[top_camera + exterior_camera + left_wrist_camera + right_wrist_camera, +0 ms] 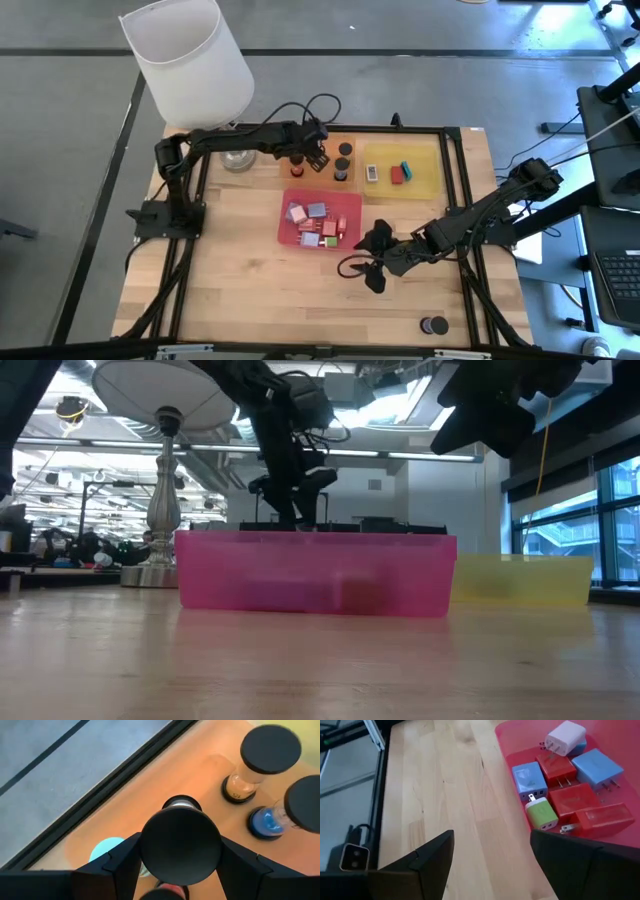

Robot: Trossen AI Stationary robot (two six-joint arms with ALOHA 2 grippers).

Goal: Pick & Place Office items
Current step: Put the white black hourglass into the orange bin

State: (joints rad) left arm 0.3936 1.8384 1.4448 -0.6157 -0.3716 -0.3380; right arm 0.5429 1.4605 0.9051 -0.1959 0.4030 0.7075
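Left end effector (312,156), upper centre of the high view, is clamped on a short black-capped cylinder (180,846) over the flat orange tray (328,142). Two more black-capped cylinders (270,751) stand just beside it on that tray, close to the black frame rail at the tabletop's far edge.

Right end effector (374,262), lower centre-right of the high view, hovers with fingers (432,854) apart above bare wooden tabletop (240,280), just beside the red tray's (288,232) near corner. That tray holds red, lavender-blue, white and green plug blocks (555,785). The yellow tray (428,180), upper right, carries small flat white, red and teal pieces. One black cylinder (433,326) stands alone, lower right. Open wood lies lower left.
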